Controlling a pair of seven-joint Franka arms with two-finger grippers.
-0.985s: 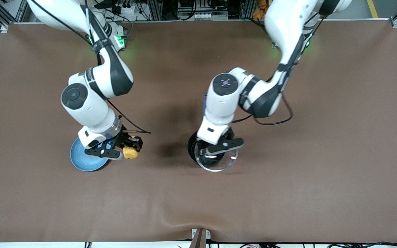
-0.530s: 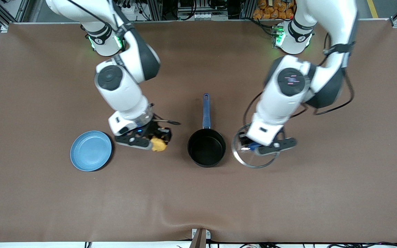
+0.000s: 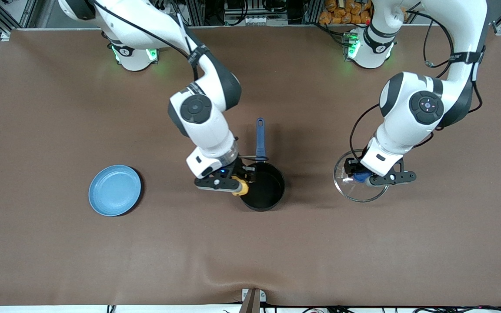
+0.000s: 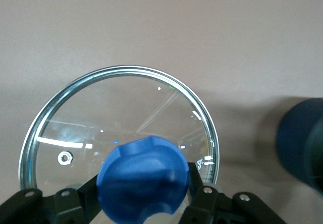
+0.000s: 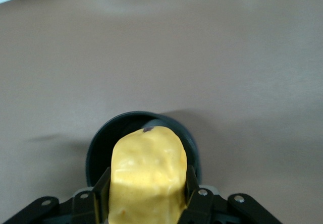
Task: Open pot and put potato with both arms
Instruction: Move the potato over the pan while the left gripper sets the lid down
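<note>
Right hand (image 3: 238,184) has carried pinched potato (image 3: 242,188) over pot (image 3: 268,191) rim, half hidden, left hand (image 3: 363,177) pinching lid knob (image 3: 360,177)

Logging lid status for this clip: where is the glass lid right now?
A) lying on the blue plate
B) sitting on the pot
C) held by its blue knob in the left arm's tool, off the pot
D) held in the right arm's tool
C: the left tool is shut on the blue knob of the glass lid, toward the left arm's end of the table from the uncovered pot.

No text, label, brand, number or sign can be read anywhere.
</note>
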